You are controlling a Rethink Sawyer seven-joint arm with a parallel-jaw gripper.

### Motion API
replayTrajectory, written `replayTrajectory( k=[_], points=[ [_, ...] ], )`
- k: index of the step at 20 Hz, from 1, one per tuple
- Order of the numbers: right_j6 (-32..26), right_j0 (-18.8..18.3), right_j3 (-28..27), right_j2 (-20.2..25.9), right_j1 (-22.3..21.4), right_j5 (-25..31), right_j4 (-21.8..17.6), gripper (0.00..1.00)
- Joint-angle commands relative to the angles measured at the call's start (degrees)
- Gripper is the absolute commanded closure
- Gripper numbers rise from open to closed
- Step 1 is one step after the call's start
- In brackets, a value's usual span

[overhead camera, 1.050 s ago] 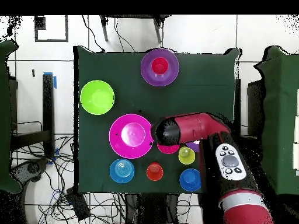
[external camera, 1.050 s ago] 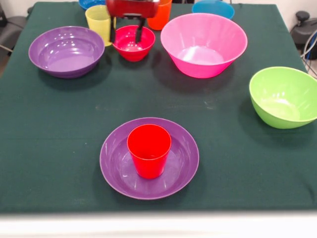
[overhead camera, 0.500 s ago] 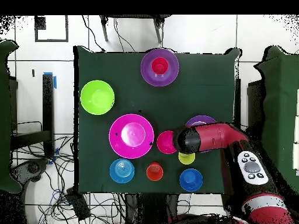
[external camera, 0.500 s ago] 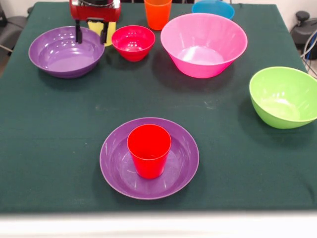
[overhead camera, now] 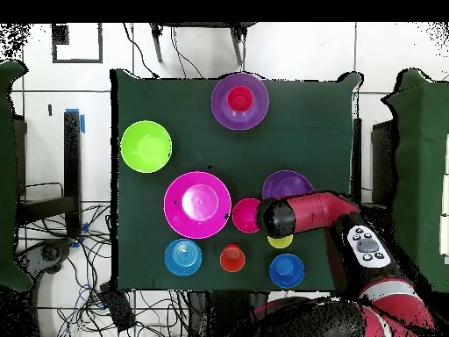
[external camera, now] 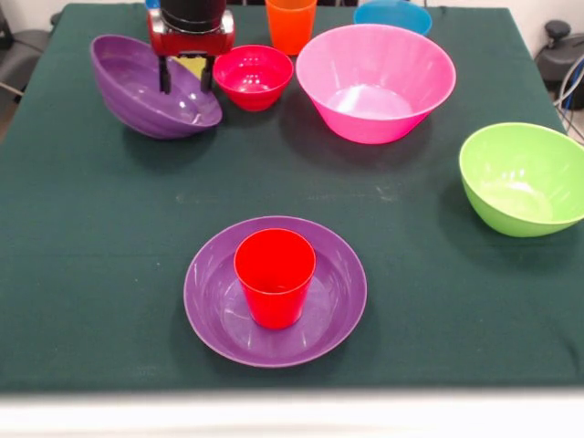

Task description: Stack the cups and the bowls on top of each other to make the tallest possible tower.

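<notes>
Purple bowl tipped up under the gripper, red cup standing in the other purple bowl.

Red cup [external camera: 275, 289] sits upright, mouth up, in the shallow purple bowl [external camera: 339, 315] at the near edge. Far left, the second purple bowl [external camera: 137, 91] is tilted, mouth turned towards the left; the gripper [external camera: 185, 75] pinches its lowered rim, fingers straddling the wall, beside the small crimson bowl [external camera: 253, 78].

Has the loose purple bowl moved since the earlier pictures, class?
Yes. The purple bowl has tipped up on its side and shifted towards the small crimson bowl, with the gripper at its rim.
</notes>
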Motion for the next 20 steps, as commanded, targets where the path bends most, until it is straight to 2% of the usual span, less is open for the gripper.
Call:
replayTrajectory(
  k=[1, 7, 11, 14, 17, 20],
  points=[
    [-3.78, 2.73, 3.04, 3.72, 1.18, -1.51, -3.05, 0.0],
    [-6.42, 2.89, 4.43, 4.56, -2.81, 2.71, -1.17, 0.0],
    [-6.7, 3.35, 4.13, 4.54, -3.49, 3.49, -1.18, 0.0],
    [-6.39, 4.04, 2.73, 4.35, -2.74, 2.69, -2.18, 0.0],
    [-6.8, 5.5, 0.18, 3.59, -2.27, 0.62, -5.27, 0.0],
    [-8.55, 4.91, -1.84, 3.82, -1.11, -0.54, -7.11, 0.0]
  ],
)
